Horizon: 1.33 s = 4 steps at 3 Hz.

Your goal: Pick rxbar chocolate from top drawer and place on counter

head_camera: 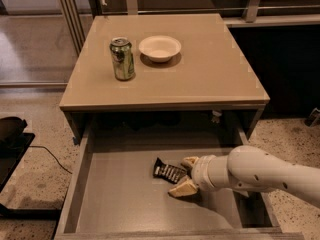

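Note:
The rxbar chocolate [168, 171], a flat black wrapper with white lettering, lies on the grey bottom of the open top drawer [120, 194], near its middle. My gripper [184, 176] reaches in from the right on a white arm, with its tan fingers [183, 189] on either side of the bar's right end, one beyond it and one nearer the camera. The fingers stand apart around the bar. The tan counter [210, 69] lies above the drawer.
A green can [122, 58] stands on the counter's left part and a white bowl near its middle. A black object with a cable [12, 134] lies on the floor at left. The drawer's side walls bound the reach.

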### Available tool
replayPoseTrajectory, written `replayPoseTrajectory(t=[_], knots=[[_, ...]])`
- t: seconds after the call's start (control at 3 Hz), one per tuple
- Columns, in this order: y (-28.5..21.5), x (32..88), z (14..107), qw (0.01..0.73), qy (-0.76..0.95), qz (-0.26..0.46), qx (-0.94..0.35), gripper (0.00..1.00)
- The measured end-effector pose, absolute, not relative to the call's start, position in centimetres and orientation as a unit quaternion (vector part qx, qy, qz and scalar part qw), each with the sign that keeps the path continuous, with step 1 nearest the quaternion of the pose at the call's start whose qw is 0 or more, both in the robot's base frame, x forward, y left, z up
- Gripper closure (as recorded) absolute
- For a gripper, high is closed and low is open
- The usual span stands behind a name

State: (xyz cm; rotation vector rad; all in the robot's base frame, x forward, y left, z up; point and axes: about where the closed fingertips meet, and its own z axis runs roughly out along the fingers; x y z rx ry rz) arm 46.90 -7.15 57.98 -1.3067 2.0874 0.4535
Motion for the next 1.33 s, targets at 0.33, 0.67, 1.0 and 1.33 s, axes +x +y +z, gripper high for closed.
replayPoseTrajectory(t=[0.33, 0.67, 1.0, 1.33], knots=[[-7.1, 46.9, 58.0, 0.313, 0.792, 0.172, -0.496, 1.00], [-7.6, 46.9, 60.9, 0.323, 0.788, 0.164, -0.498, 1.00], [-7.6, 46.9, 60.9, 0.323, 0.788, 0.164, -0.498, 1.00], [-7.4, 46.9, 61.3, 0.317, 0.787, 0.172, -0.501, 1.00]])
